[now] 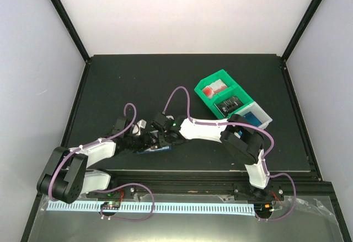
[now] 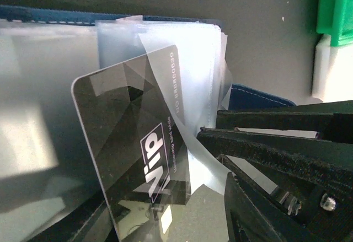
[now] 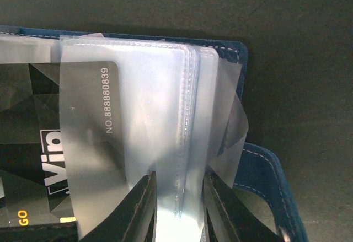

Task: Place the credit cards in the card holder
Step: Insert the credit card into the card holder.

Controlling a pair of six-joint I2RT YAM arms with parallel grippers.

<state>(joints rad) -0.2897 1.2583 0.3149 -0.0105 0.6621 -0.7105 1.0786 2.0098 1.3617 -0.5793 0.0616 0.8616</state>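
I see the card holder (image 1: 157, 149) lying open on the black table (image 1: 138, 82), close to the near edge and a little left of its middle, with both arms meeting over it. Its navy cover (image 3: 265, 187) is spread flat and a sheaf of clear sleeves (image 3: 160, 98) fans up out of it.

My right gripper (image 3: 180, 198) is clamped on the card holder. From the right wrist camera I see a finger on each side of a stack of those sleeves, pinching them near their lower edge.

A dark credit card (image 2: 132, 159) with "Vip" in white and a printed number along one end sits tilted among the sleeves. From the right wrist its numbered end is under a frosted sleeve. I cannot tell if it is seated in a pocket or only lying beneath the sheet. From the left wrist a loose sleeve flap crosses its upper corner.

My left gripper (image 1: 140, 140) is over the holder. I cannot tell if its claw is apart or together, because the black parts in the left wrist view overlap.

The green-and-white bins (image 1: 231, 101) stand well apart, towards the right edge.
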